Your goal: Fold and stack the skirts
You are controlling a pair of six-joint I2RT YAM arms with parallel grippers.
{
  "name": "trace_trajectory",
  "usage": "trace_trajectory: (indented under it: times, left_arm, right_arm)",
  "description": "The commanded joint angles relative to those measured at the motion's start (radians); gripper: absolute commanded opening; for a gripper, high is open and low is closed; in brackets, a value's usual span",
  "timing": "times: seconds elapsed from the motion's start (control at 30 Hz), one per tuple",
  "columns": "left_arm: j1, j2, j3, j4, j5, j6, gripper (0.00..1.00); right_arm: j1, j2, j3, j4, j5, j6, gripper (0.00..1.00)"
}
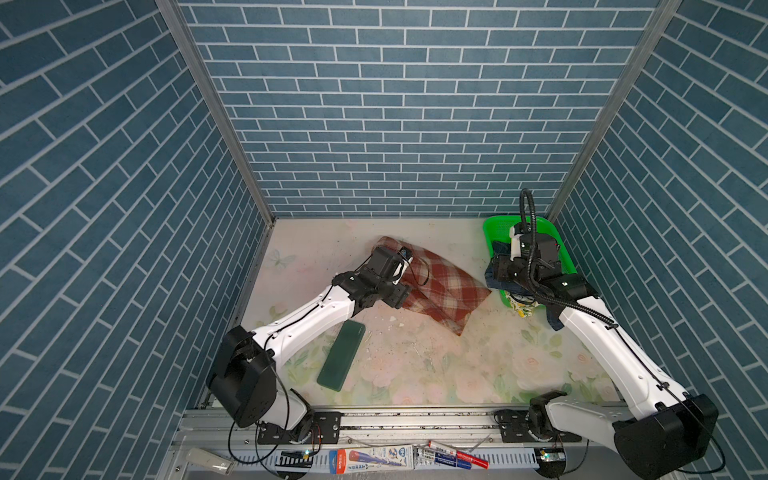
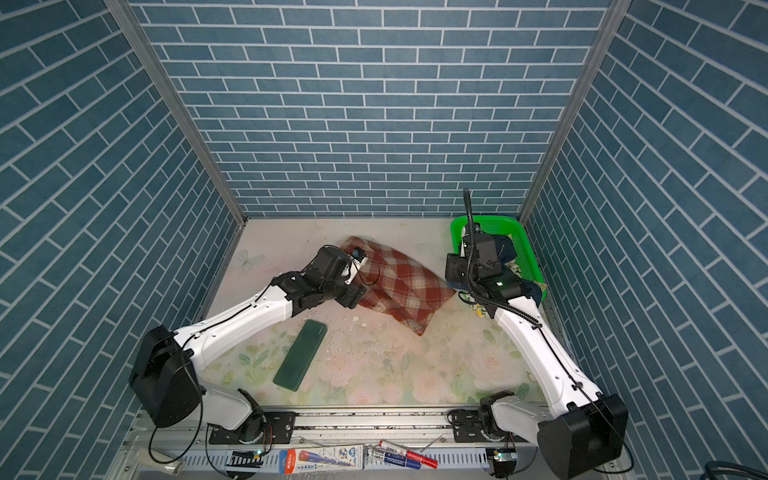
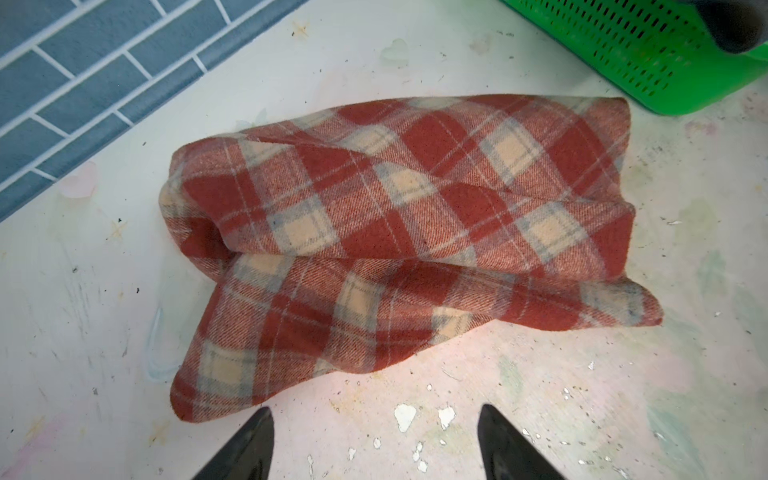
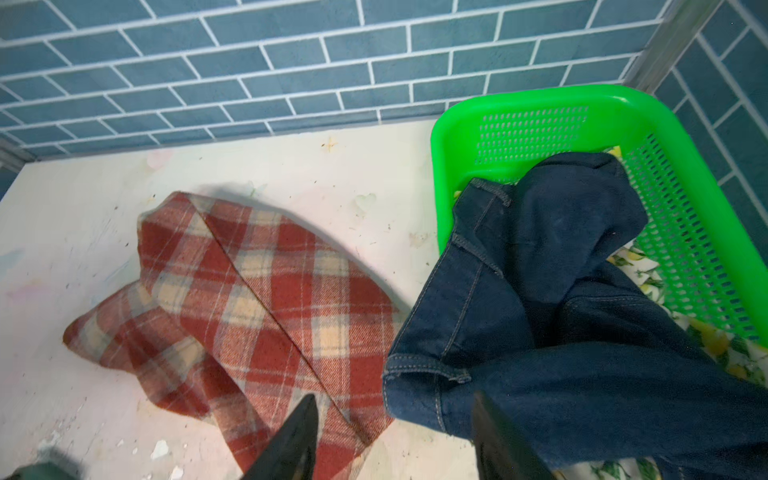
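Floral tabletop [image 1: 415, 374] is carrying the plaid skirt [image 1: 444, 291], loosely folded, near its far edge. The left gripper [image 3: 376, 444] is hovering at the skirt's edge, fingers apart and empty. The right gripper [image 4: 395, 440], jaws apart, is straddling the edge of the denim skirt [image 4: 540, 311], which is spilling from the green basket [image 4: 540, 99] in the far right corner.

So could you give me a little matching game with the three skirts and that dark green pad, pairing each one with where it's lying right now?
Things:
1. plaid skirt
2. denim skirt
3. lemon-print skirt
4. dark green pad

Places:
a. spilling out over the green basket rim
b. loosely folded around the middle of the table
c. in the green basket, mostly under another garment
d. flat on the table, towards its front left

Pairs: 1-b, 2-a, 3-c, 4-d
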Motion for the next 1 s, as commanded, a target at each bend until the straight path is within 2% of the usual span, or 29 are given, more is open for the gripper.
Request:
trace_trajectory:
  times: [0.0,0.1,0.23,0.37,0.57,0.9,0.97]
  left_arm:
    - [-0.023,0.039,0.046,-0.027,-0.029,-0.010,0.78]
    - [0.030,0.050,0.059,-0.069,-0.009,-0.139,0.79]
    - [0.140,-0.005,0.021,-0.079,0.047,-0.283,0.81]
    - [0.247,-0.029,-0.010,-0.132,0.088,-0.388,0.82]
    - [0.385,-0.018,-0.114,-0.076,0.213,-0.502,0.82]
    - [0.432,0.156,-0.140,0.122,0.292,-0.596,0.81]
    - [0.439,0.199,-0.142,0.190,0.313,-0.627,0.77]
  right_arm:
    - [0.014,0.014,-0.018,-0.040,-0.116,-0.103,0.58]
    - [0.078,0.058,0.002,-0.057,-0.119,-0.167,0.58]
    - [0.174,0.169,0.038,-0.037,-0.095,-0.224,0.58]
    - [0.231,0.295,0.069,0.019,-0.098,-0.253,0.58]
    - [0.302,0.502,0.170,0.039,-0.052,-0.279,0.60]
    - [0.331,0.730,0.283,0.112,0.008,-0.251,0.64]
    - [0.332,0.767,0.299,0.123,0.047,-0.236,0.62]
